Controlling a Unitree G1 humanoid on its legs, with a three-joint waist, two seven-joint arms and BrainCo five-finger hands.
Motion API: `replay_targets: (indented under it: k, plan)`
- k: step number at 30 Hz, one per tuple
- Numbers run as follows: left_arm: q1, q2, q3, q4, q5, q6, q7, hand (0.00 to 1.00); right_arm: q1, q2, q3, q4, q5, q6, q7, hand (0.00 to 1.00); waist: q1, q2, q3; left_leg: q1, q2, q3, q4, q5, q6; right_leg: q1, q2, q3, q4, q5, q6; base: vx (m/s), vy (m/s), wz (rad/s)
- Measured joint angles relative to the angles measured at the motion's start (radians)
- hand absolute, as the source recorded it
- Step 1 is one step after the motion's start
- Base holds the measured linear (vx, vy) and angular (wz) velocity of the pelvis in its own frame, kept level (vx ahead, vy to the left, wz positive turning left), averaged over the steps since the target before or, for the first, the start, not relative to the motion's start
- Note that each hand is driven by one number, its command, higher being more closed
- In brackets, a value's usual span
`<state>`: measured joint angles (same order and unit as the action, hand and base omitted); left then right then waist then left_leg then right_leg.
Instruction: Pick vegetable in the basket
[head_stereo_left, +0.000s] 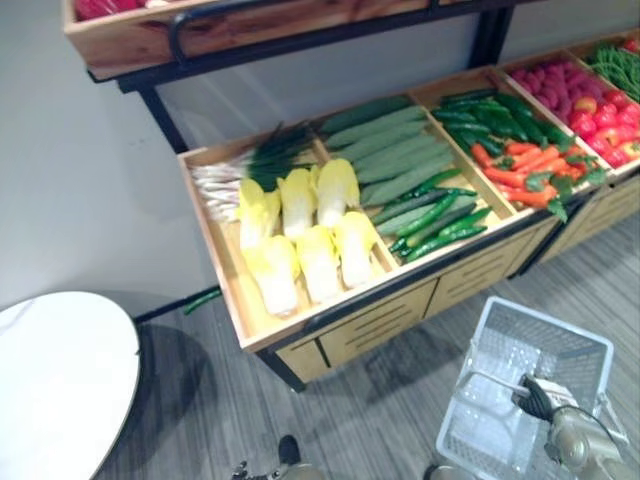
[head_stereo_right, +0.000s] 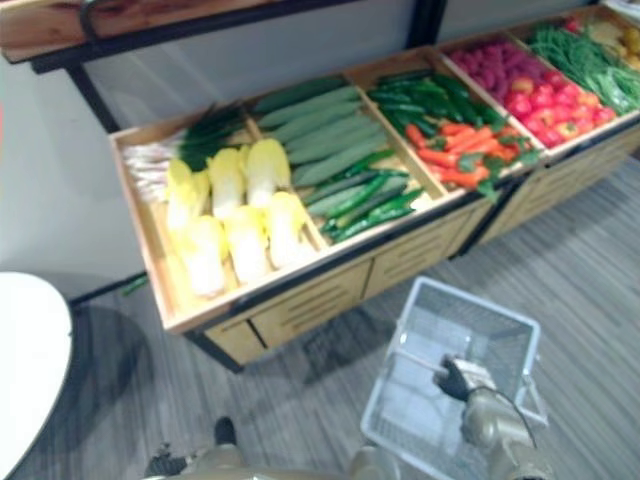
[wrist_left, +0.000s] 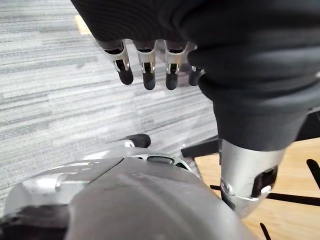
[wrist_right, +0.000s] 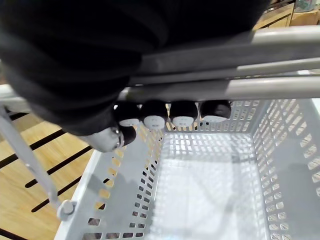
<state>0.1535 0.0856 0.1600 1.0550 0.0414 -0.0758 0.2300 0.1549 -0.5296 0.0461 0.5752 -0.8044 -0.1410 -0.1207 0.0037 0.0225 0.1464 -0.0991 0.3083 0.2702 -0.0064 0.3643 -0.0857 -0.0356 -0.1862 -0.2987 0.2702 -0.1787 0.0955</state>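
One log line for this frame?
right hand: shut on handle | basket: empty | left hand: open, idle | vegetables: in stand

Right hand (wrist_right: 154, 114) curled round handle (wrist_right: 250, 89), white basket (wrist_right: 285, 150) beneath

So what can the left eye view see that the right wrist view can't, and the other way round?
Left eye view: the wooden shelf with yellow cabbages, cucumbers and carrots, plus a round white table.
Right wrist view: up close, the right robot hand curled round the handle, and the mesh floor of the white basket, no vegetable on it.
Both: the white basket and that robot hand holding it.
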Motion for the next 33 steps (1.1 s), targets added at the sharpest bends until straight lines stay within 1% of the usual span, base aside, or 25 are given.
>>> replay_targets:
  k: [1, 2, 3, 4, 5, 6, 8, 9, 10, 12, 13, 14, 15, 16, 18, 22, 24, 27, 30, 33]
  plan:
    - [0.000, 0.000, 0.001, -0.005, 0.000, 0.000, 0.001, 0.00, 0.013, 0.001, -0.001, 0.001, 0.000, 0.000, -0.001, 1.00, 0.002, -0.006, -0.001, 0.000, -0.027, 0.001, 0.043, -0.051, -0.004, 0.009, -0.018, -0.003, -0.008, 0.000, 0.001, 0.04, 0.030, 0.08]
    - [0.007, 0.000, 0.001, -0.024, 0.000, 0.002, 0.002, 0.00, 0.026, 0.001, -0.002, -0.003, 0.001, -0.001, -0.003, 1.00, -0.002, -0.008, -0.002, 0.001, -0.053, 0.005, 0.072, -0.106, 0.004, 0.020, -0.029, 0.000, -0.021, 0.004, 0.008, 0.05, 0.050, 0.10]
    - [0.010, 0.000, 0.005, -0.046, -0.001, 0.001, 0.006, 0.00, 0.042, 0.004, -0.006, -0.004, 0.002, -0.001, -0.004, 1.00, -0.004, -0.007, -0.003, 0.001, -0.059, 0.017, 0.074, -0.121, 0.015, 0.028, -0.031, -0.002, -0.034, 0.010, 0.017, 0.04, 0.091, 0.15]
    - [0.011, 0.000, 0.010, -0.083, -0.001, 0.002, 0.017, 0.00, 0.059, 0.009, -0.014, -0.005, 0.002, -0.001, -0.004, 1.00, -0.001, -0.011, -0.003, 0.001, -0.068, 0.018, 0.069, -0.124, 0.012, 0.034, -0.037, -0.007, -0.045, 0.015, 0.026, 0.02, 0.120, 0.25]
    - [0.017, -0.005, 0.019, -0.165, -0.001, 0.003, 0.038, 0.00, 0.076, 0.020, -0.027, -0.011, 0.002, -0.003, -0.004, 1.00, 0.000, -0.014, -0.004, 0.001, -0.082, 0.016, 0.052, -0.124, 0.012, 0.042, -0.046, -0.018, -0.065, 0.025, 0.042, 0.01, 0.128, 0.24]
    - [0.022, -0.007, 0.024, -0.223, -0.004, 0.002, 0.048, 0.00, 0.080, 0.026, -0.035, -0.011, 0.001, -0.003, -0.004, 1.00, 0.000, -0.009, -0.008, 0.001, -0.089, 0.015, 0.042, -0.124, 0.012, 0.044, -0.050, -0.021, -0.072, 0.030, 0.046, 0.00, 0.136, 0.30]
    - [0.040, -0.019, 0.042, -0.483, -0.030, -0.011, 0.120, 0.00, 0.095, 0.041, -0.052, -0.011, 0.001, -0.002, -0.008, 1.00, 0.002, -0.018, -0.003, -0.004, -0.112, -0.010, 0.005, -0.124, 0.012, 0.050, -0.061, -0.041, -0.097, 0.047, 0.057, -0.02, 0.126, 0.33]
    - [0.038, -0.021, 0.042, -0.541, -0.029, -0.013, 0.136, 0.00, 0.099, 0.043, -0.057, -0.011, 0.001, -0.003, -0.012, 1.00, 0.002, -0.019, -0.003, -0.005, -0.118, -0.016, -0.003, -0.124, 0.012, 0.053, -0.065, -0.048, -0.099, 0.049, 0.060, -0.04, 0.114, 0.44]
    - [0.032, -0.027, 0.040, -0.642, -0.026, -0.024, 0.166, 0.00, 0.105, 0.045, -0.072, -0.011, 0.000, -0.003, -0.027, 1.00, 0.000, -0.017, -0.004, -0.006, -0.131, -0.038, -0.019, -0.124, 0.012, 0.059, -0.070, -0.058, -0.101, 0.051, 0.064, -0.06, 0.108, 0.40]
    - [0.022, -0.047, 0.032, -0.753, 0.005, -0.048, 0.195, 0.00, 0.116, 0.044, -0.098, -0.012, 0.000, -0.006, -0.046, 1.00, -0.001, -0.002, -0.011, -0.006, -0.144, -0.060, -0.048, -0.129, 0.005, 0.058, -0.078, -0.076, -0.101, 0.053, 0.079, -0.07, 0.127, 0.37]
    - [0.016, -0.065, 0.023, -0.804, 0.027, -0.055, 0.209, 0.00, 0.124, 0.044, -0.117, -0.012, 0.000, -0.012, -0.049, 1.00, -0.001, 0.018, -0.021, -0.006, -0.147, -0.068, -0.064, -0.161, 0.007, 0.056, -0.076, -0.078, -0.101, 0.056, 0.085, -0.05, 0.118, 0.24]
    - [0.010, -0.073, 0.021, -0.822, 0.050, -0.056, 0.221, 0.00, 0.123, 0.047, -0.120, -0.010, 0.000, -0.012, -0.050, 1.00, -0.001, 0.023, -0.024, -0.006, -0.150, -0.067, -0.067, -0.172, 0.008, 0.056, -0.078, -0.076, -0.101, 0.057, 0.086, -0.03, 0.101, 0.13]
    - [0.012, -0.088, 0.021, -0.862, 0.078, -0.055, 0.243, 0.00, 0.124, 0.056, -0.119, -0.014, 0.000, -0.014, -0.052, 1.00, -0.002, 0.026, -0.026, -0.004, -0.159, -0.064, -0.066, -0.189, 0.005, 0.057, -0.081, -0.049, -0.110, 0.060, 0.091, -0.03, 0.078, 0.01]
    - [0.024, -0.097, 0.018, -0.906, 0.105, -0.054, 0.261, 0.00, 0.123, 0.065, -0.118, -0.014, -0.001, -0.018, -0.054, 1.00, -0.002, 0.029, -0.028, -0.003, -0.166, -0.062, -0.071, -0.192, 0.005, 0.059, -0.082, -0.029, -0.122, 0.064, 0.099, -0.03, 0.076, -0.01]
    - [0.042, -0.111, 0.004, -0.967, 0.159, -0.051, 0.288, 0.00, 0.125, 0.070, -0.116, -0.017, -0.002, -0.033, -0.070, 1.00, -0.004, 0.032, -0.031, 0.000, -0.182, -0.061, -0.088, -0.192, 0.005, 0.058, -0.084, -0.002, -0.140, 0.066, 0.102, -0.01, 0.079, 0.02]
    - [0.044, -0.123, -0.017, -1.024, 0.185, -0.046, 0.309, 0.00, 0.113, 0.082, -0.091, -0.021, -0.008, -0.039, -0.071, 1.00, -0.004, 0.031, -0.032, 0.019, -0.186, -0.036, -0.093, -0.194, 0.003, 0.063, -0.084, 0.037, -0.151, 0.069, 0.105, 0.02, 0.024, -0.12]
    - [0.035, -0.122, -0.023, -1.026, 0.187, -0.046, 0.308, 0.00, 0.104, 0.082, -0.072, -0.024, -0.014, -0.039, -0.072, 1.00, -0.011, 0.031, -0.033, 0.021, -0.183, -0.032, -0.093, -0.195, 0.002, 0.063, -0.081, 0.041, -0.157, 0.076, 0.104, 0.05, -0.015, -0.13]
    - [0.011, -0.122, -0.048, -1.019, 0.181, -0.041, 0.308, 0.00, 0.090, 0.083, -0.040, -0.028, -0.021, -0.040, -0.071, 1.00, -0.020, 0.029, -0.032, 0.033, -0.173, -0.009, -0.092, -0.199, -0.009, 0.061, -0.069, 0.067, -0.167, 0.089, 0.099, 0.08, -0.025, -0.25]
    - [-0.064, -0.110, -0.044, -0.980, 0.168, -0.022, 0.311, 0.00, 0.073, 0.084, -0.021, -0.036, -0.021, -0.040, -0.069, 1.00, -0.029, 0.025, -0.035, 0.054, -0.157, 0.021, -0.089, -0.201, -0.011, 0.063, -0.052, 0.093, -0.182, 0.099, 0.097, 0.10, -0.040, -0.35]
    - [-0.176, -0.079, -0.040, -0.883, 0.168, 0.001, 0.323, 0.00, 0.058, 0.079, 0.010, -0.050, -0.021, -0.039, -0.067, 1.00, -0.038, 0.024, -0.036, 0.062, -0.134, 0.046, -0.090, -0.200, -0.012, 0.054, -0.029, 0.119, -0.186, 0.107, 0.088, 0.07, -0.051, -0.28]
